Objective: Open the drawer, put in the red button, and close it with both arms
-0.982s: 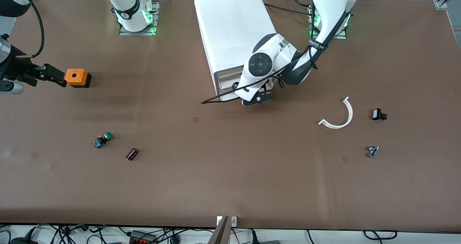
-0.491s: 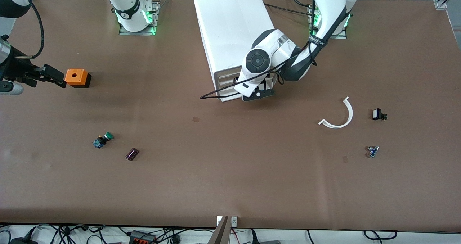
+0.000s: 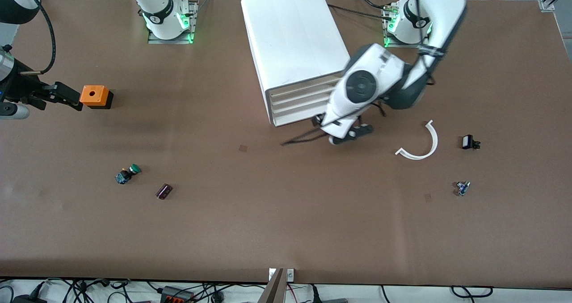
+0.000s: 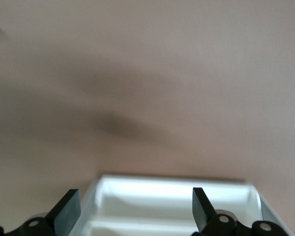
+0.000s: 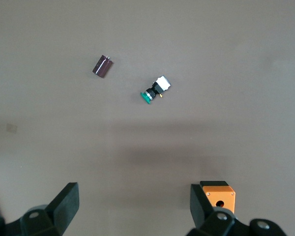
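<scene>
The white cabinet (image 3: pixel 290 30) stands at the table's middle, near the arms' bases. Its top drawer (image 3: pixel 301 87) looks flush with the drawer fronts below it. My left gripper (image 3: pixel 346 135) hovers over the table just off the cabinet's front corner, at the left arm's end. It is open and empty (image 4: pixel 133 216), and white drawer fronts (image 4: pixel 172 196) show between its fingers. My right gripper (image 3: pixel 62 94) waits open and empty (image 5: pixel 132 211) beside the orange cube (image 3: pixel 94 96). No red button shows in any view.
A green-capped button (image 3: pixel 128 174) and a dark purple cylinder (image 3: pixel 164 191) lie toward the right arm's end; both show in the right wrist view (image 5: pixel 155 91), (image 5: pixel 103 66), as does the cube (image 5: pixel 220 194). A white curved strip (image 3: pixel 422 144), a black part (image 3: pixel 468 142) and a small blue part (image 3: pixel 462 187) lie toward the left arm's end.
My left gripper first pressed in against the cabinet's front, then pulled away toward the left arm's end, leaving the drawer fronts in full view. The right arm has not moved.
</scene>
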